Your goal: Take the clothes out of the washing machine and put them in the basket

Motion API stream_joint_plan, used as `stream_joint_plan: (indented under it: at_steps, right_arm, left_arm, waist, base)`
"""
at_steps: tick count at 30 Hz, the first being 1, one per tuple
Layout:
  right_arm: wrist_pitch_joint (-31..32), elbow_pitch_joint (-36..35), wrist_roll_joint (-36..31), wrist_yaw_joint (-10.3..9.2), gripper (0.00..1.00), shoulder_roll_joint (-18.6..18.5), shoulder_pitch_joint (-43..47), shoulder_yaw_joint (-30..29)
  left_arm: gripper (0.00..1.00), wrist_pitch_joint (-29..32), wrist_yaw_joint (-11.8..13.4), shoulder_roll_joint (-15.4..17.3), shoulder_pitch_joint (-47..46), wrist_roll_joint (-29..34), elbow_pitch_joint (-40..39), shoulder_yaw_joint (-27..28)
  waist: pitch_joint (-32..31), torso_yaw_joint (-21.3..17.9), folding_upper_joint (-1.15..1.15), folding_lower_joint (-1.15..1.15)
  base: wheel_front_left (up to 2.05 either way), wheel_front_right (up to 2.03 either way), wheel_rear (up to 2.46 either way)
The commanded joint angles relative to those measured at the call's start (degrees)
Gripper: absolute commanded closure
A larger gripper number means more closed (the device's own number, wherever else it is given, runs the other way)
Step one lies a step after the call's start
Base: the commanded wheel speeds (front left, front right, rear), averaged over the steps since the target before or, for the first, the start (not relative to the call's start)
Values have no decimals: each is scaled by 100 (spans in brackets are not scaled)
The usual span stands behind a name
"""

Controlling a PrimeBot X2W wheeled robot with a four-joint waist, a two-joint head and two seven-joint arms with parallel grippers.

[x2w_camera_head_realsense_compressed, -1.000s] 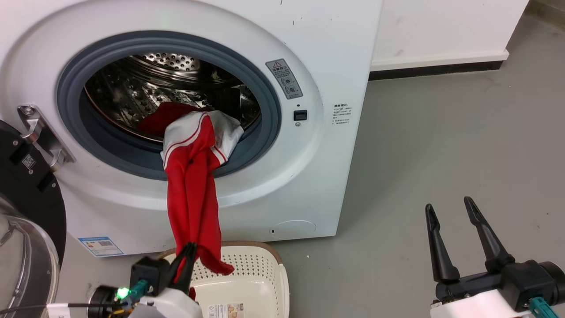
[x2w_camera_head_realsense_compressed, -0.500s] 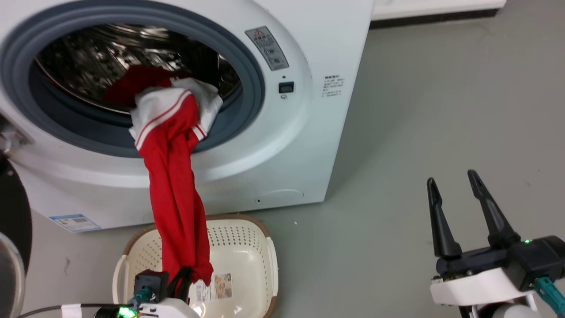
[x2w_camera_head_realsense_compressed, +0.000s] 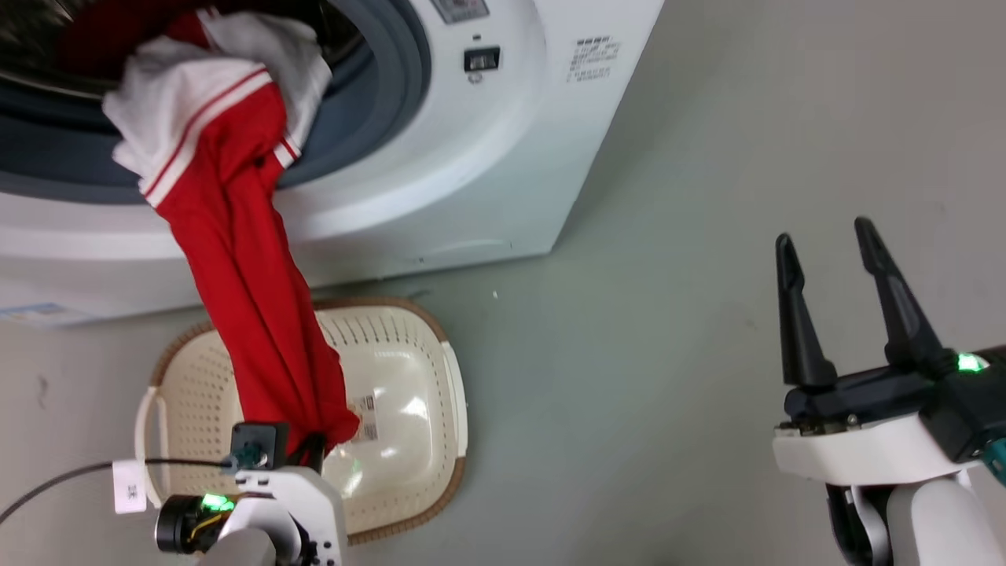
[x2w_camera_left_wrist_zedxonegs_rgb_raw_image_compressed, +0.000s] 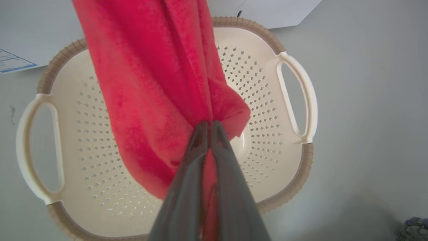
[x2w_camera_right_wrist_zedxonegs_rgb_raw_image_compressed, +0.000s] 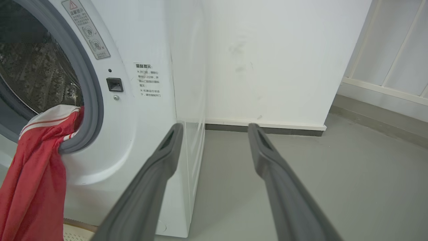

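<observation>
The left fingers (x2w_camera_left_wrist_zedxonegs_rgb_raw_image_compressed: 190,174) pinch the clothes (x2w_camera_head_realsense_compressed: 236,259) over the basket (x2w_camera_left_wrist_zedxonegs_rgb_raw_image_compressed: 267,134), right fingers (x2w_camera_head_realsense_compressed: 798,330) spread wide

Soft red cloth clothes (x2w_camera_head_realsense_compressed: 244,314) hang over a glossy cream plastic basket (x2w_camera_head_realsense_compressed: 416,440); washing machine (x2w_camera_head_realsense_compressed: 487,157) shell smooth white.

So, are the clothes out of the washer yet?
Partly: the clothes hang from the washer to the left pincer over the basket, white end on the porthole rim.
</observation>
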Motion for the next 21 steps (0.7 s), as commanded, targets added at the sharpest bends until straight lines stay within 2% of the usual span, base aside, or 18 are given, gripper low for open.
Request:
stream_joint_plan:
  at_steps: [1,6,12,21]
  right_arm:
    - [-14,-24,54,-4,0,3,-109,-11]
    - [-14,-68,89,-4,0,2,-330,-21]
    - [-14,-116,106,-4,0,3,-565,-112]
    - [-14,-166,126,-4,0,2,-795,-148]
  left_arm:
    - [100,-18,-39,-28,-100,-23,128,-2]
    - [100,-31,-194,-120,-542,-24,829,-28]
    - [100,-59,-291,-188,-1021,-8,1303,-32]
    - [100,87,-305,-218,-1517,-76,1687,-36]
  waist:
    - [303,-41,0,-1]
    - [689,-59,0,-1]
    - [1117,-33,0,-1]
    - [1534,-38,0,-1]
  base:
    - [0,0,0]
    - [0,0,0]
    - [0,0,0]
    - [0,0,0]
